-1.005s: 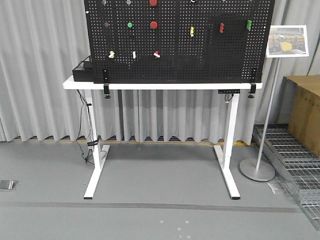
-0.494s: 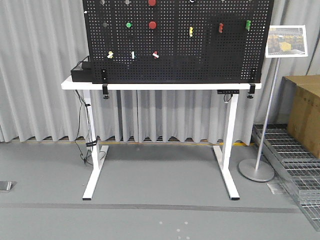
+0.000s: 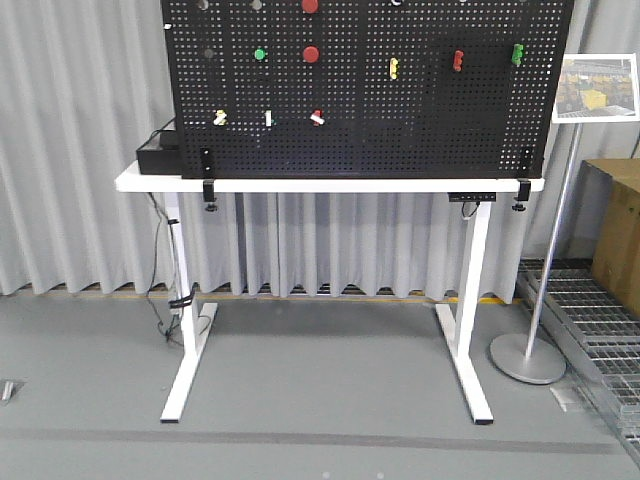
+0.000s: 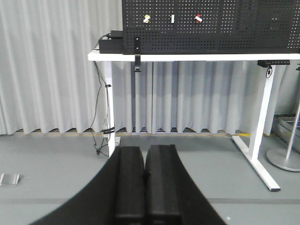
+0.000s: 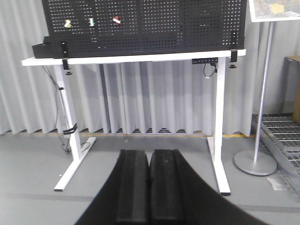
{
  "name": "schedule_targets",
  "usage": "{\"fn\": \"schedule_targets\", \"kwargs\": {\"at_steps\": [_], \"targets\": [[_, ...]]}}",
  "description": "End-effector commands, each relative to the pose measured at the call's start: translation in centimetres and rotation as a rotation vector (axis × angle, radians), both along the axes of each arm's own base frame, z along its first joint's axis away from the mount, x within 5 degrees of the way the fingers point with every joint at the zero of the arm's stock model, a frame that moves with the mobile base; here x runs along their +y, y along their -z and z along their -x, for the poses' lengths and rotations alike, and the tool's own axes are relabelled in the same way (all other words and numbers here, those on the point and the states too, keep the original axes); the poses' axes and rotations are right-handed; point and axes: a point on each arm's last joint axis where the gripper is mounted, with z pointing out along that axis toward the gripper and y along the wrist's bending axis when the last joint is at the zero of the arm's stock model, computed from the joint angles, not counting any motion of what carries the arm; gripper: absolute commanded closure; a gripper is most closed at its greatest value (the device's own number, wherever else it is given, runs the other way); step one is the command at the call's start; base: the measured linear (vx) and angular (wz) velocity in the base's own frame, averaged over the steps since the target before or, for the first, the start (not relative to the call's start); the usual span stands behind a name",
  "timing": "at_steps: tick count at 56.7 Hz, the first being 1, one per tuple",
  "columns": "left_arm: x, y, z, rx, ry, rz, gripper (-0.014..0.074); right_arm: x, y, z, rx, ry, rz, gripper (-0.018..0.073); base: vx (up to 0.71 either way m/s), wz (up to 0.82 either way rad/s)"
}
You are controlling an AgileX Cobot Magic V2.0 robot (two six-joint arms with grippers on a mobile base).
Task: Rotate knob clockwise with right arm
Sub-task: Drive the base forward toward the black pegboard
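Observation:
A black pegboard point(image 3: 400, 110) stands upright on a white table point(image 3: 330, 185). It carries several fittings: two round red knobs point(image 3: 311, 53), a green button point(image 3: 260, 54), yellow point(image 3: 394, 68), red point(image 3: 458, 60) and green point(image 3: 517, 53) handles, and a bottom row of small yellow point(image 3: 219, 117), white point(image 3: 268, 118) and red-white point(image 3: 317, 118) pieces. I cannot tell which is the task's knob. My left gripper point(image 4: 144, 154) and right gripper point(image 5: 149, 157) are both shut and empty, far from the board, above the floor. Neither shows in the front view.
A black box point(image 3: 160, 153) sits on the table's left end. A sign on a metal stand point(image 3: 545, 330) is to the right, with a cardboard box point(image 3: 618, 225) and floor grating point(image 3: 590, 320) beyond. Grey curtains point(image 3: 80, 150) hang behind.
The table and pegboard look larger and lower in the front view, so the view has moved closer to them. The fittings on the board have not changed.

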Motion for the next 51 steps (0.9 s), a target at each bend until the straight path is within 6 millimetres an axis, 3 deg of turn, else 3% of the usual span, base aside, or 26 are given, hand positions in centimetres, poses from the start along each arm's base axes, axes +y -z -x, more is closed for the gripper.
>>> {"fn": "schedule_targets", "kwargs": {"at_steps": [1, 51], "targets": [[0.03, -0.45, 0.05, -0.085, 0.000, 0.011, 0.0603, 0.03, -0.66, 0.05, -0.090, -0.001, 0.008, 0.0568, 0.29, -0.08], [0.03, -0.45, 0.05, -0.085, 0.000, 0.011, 0.0603, 0.03, -0.66, 0.05, -0.090, -0.001, 0.008, 0.0568, 0.43, -0.05]]}}
